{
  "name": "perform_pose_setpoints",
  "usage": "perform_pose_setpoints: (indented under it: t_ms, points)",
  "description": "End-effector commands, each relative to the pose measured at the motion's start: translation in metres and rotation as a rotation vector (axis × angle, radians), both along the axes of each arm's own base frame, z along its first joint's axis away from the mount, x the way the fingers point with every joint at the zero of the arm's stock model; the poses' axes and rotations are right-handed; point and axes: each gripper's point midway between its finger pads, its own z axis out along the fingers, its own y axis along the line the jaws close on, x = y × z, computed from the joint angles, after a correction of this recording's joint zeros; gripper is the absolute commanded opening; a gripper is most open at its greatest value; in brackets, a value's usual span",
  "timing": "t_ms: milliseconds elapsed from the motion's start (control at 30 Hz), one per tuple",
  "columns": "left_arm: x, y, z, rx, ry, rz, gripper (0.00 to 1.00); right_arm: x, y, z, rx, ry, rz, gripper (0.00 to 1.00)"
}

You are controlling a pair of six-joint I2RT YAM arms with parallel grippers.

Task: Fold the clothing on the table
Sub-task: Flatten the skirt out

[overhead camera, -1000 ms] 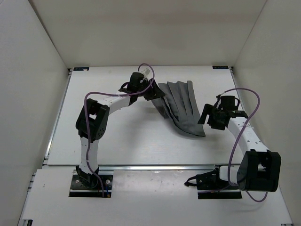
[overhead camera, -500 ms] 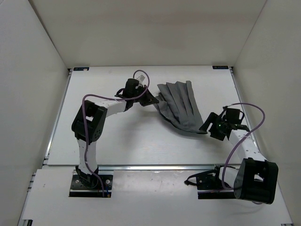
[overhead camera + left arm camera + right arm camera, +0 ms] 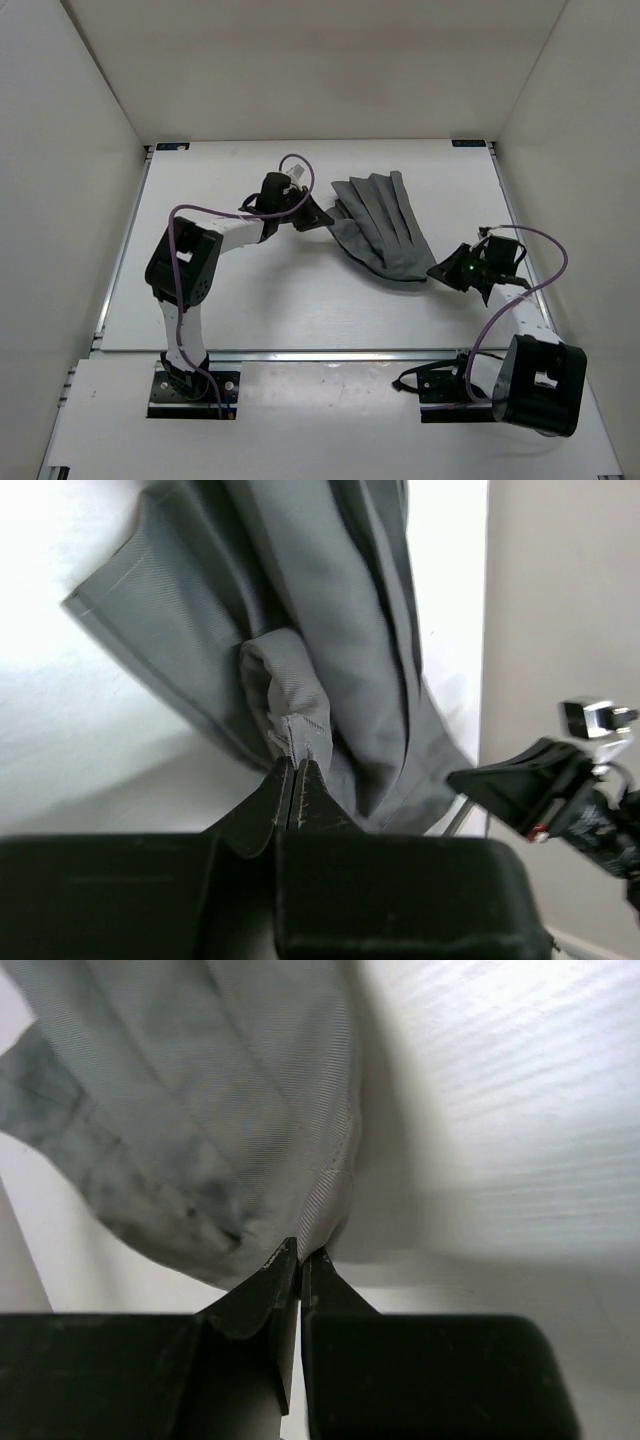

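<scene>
I have the left gripper (image 3: 293,772) and right gripper (image 3: 300,1256) each pinched shut on opposite edges of the clothing (image 3: 385,225), which lies right of the table's (image 3: 260,300) centre, so both can lift together.

We saw the clothing (image 3: 385,225) as matt grey cloth with a fine twill rib; the table (image 3: 260,300) looked smooth, matt.

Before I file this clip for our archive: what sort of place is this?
Probably a lab robot cell, not a home: a white table with metal edge rails, plain white walls boxing it in, and a left arm and right arm bolted at its near edge.
</scene>
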Motion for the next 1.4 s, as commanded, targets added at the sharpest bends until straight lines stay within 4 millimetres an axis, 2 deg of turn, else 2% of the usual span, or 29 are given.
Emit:
perform_pose_setpoints:
  t_ms: [0,33,67,100,133,167,200,267,300,367,500,567,667,800,867,900,933,967,1000,1033,1067,1100,1133,1200,1233,1267,1300,1333,1367]
  points:
    - [-0.003,0.020,0.067,-0.016,-0.129,-0.014,0.00,0.029,0.014,0.069,-0.032,-0.242,0.115,0.00]
    - [0.003,0.033,0.089,0.009,-0.196,-0.001,0.00,0.032,0.017,0.085,-0.051,-0.290,0.129,0.00]
    - [0.003,0.048,0.095,0.050,-0.178,0.024,0.00,0.037,0.020,0.114,-0.087,-0.373,0.146,0.00]
    - [0.002,0.061,0.118,0.098,-0.227,0.042,0.00,0.039,0.023,0.144,-0.120,-0.458,0.155,0.00]
    - [0.000,0.070,0.149,0.128,-0.297,0.062,0.00,0.040,0.029,0.158,-0.134,-0.498,0.171,0.00]
    - [-0.006,0.081,0.180,0.128,-0.363,0.086,0.00,0.038,0.031,0.186,-0.156,-0.581,0.173,0.00]
    - [-0.010,0.090,0.189,0.157,-0.379,0.107,0.00,0.034,0.037,0.213,-0.167,-0.654,0.192,0.00]
    - [-0.027,0.115,0.240,0.153,-0.477,0.174,0.00,0.026,0.043,0.248,-0.172,-0.746,0.239,0.00]
    - [-0.039,0.123,0.257,0.143,-0.501,0.185,0.00,0.023,0.046,0.267,-0.177,-0.790,0.253,0.00]
    - [-0.056,0.139,0.281,0.150,-0.539,0.220,0.00,0.012,0.052,0.298,-0.197,-0.868,0.288,0.00]
    - [-0.085,0.159,0.319,0.125,-0.609,0.270,0.00,0.006,0.060,0.330,-0.198,-0.919,0.323,0.00]
    - [-0.088,0.166,0.320,0.136,-0.609,0.281,0.00,0.009,0.067,0.335,-0.177,-0.923,0.362,0.00]
    - [-0.079,0.172,0.308,0.166,-0.583,0.293,0.00,0.023,0.079,0.332,-0.131,-0.910,0.424,0.00]
    - [-0.048,0.176,0.272,0.239,-0.517,0.290,0.00,0.063,0.083,0.309,-0.095,-0.844,0.442,0.00]
    - [-0.030,0.184,0.259,0.287,-0.497,0.314,0.00,0.078,0.091,0.317,-0.115,-0.858,0.465,0.00]
    - [-0.016,0.183,0.251,0.309,-0.482,0.309,0.00,0.093,0.091,0.306,-0.133,-0.822,0.466,0.00]
    - [-0.003,0.185,0.257,0.321,-0.494,0.313,0.00,0.105,0.095,0.316,-0.149,-0.840,0.475,0.00]
    - [0.005,0.189,0.254,0.344,-0.485,0.318,0.00,0.111,0.093,0.338,-0.171,-0.878,0.468,0.00]
    - [0.020,0.193,0.263,0.364,-0.496,0.333,0.00,0.127,0.092,0.330,-0.179,-0.843,0.475,0.00]
    - [0.027,0.196,0.268,0.375,-0.500,0.336,0.00,0.141,0.093,0.348,-0.178,-0.870,0.496,0.00]
    - [0.039,0.199,0.285,0.391,-0.521,0.349,0.00,0.155,0.089,0.367,-0.190,-0.884,0.495,0.00]
    - [0.052,0.204,0.298,0.406,-0.529,0.359,0.00,0.150,0.085,0.405,-0.218,-0.934,0.495,0.01]
    - [0.062,0.207,0.326,0.399,-0.580,0.378,0.00,0.170,0.083,0.399,-0.221,-0.907,0.493,0.00]
    - [0.067,0.211,0.346,0.410,-0.599,0.387,0.00,0.171,0.077,0.443,-0.259,-0.974,0.478,0.00]
    - [0.070,0.211,0.355,0.402,-0.621,0.395,0.00,0.177,0.080,0.441,-0.240,-0.970,0.492,0.00]
    - [0.071,0.215,0.359,0.395,-0.628,0.401,0.00,0.181,0.066,0.438,-0.220,-0.967,0.474,0.00]
    - [0.071,0.213,0.356,0.390,-0.625,0.399,0.00,0.191,0.059,0.420,-0.190,-0.927,0.465,0.00]
    - [0.069,0.214,0.344,0.396,-0.602,0.388,0.00,0.190,0.057,0.415,-0.183,-0.919,0.470,0.00]
    - [0.067,0.210,0.341,0.398,-0.606,0.383,0.00,0.194,0.054,0.395,-0.180,-0.875,0.467,0.00]
